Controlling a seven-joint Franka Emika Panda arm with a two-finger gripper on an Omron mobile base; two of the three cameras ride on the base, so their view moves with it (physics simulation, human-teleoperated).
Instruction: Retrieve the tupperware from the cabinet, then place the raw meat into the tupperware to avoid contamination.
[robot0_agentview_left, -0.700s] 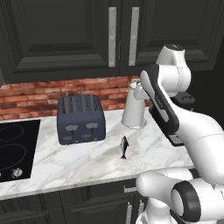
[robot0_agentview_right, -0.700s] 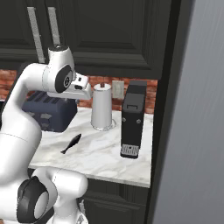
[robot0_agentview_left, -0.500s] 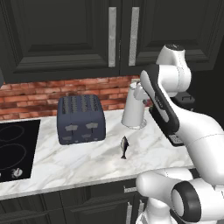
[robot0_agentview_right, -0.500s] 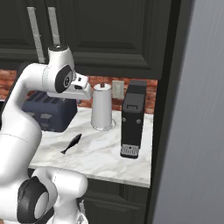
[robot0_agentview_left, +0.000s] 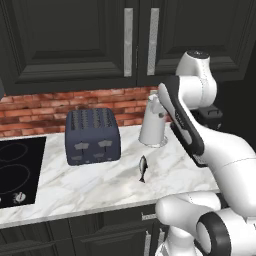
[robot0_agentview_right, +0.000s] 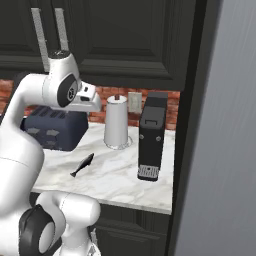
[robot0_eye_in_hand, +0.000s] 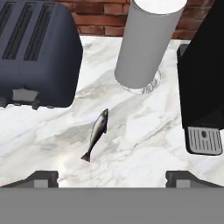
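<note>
Small dark grey fish lies on white marble counter — between navy toaster and white paper-towel roll; tool high above, seemingly spread; charcoal cabinet doors closed.

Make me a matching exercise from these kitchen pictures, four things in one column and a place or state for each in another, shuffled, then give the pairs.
Things:
1. small dark grey fish
2. dark blue four-slot toaster
3. white paper-towel roll
4. dark charcoal upper cabinet

Places or states:
A. doors shut
B. upright between the toaster and the black coffee machine
C. lying bare on the white marble counter
D. beside the black cooktop

Pairs: 1-C, 2-D, 3-B, 4-A
</note>
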